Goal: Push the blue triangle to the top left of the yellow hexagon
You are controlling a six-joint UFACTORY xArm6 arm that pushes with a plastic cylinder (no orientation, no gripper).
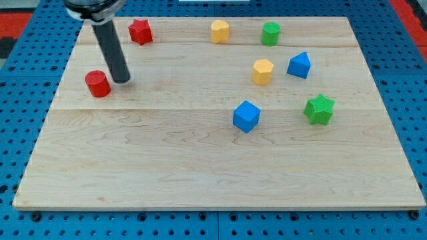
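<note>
My tip [122, 81] was positioned at 3 o'clock of the red cylinder [97, 84], well apart from the blue triangle [299, 65] and yellow hexagon [263, 71]; no claw was fitted, so its state cannot be told.

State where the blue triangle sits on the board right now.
The blue triangle sits toward the view's upper right, just right of the yellow hexagon, below the green cylinder.

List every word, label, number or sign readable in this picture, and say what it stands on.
None: no text, number or sign can be read anywhere.
The wooden board is bare wood.
The blocks, such as the blue triangle and the yellow hexagon, carry no markings.
My tip, right of the red cylinder, is plain dark.
</note>
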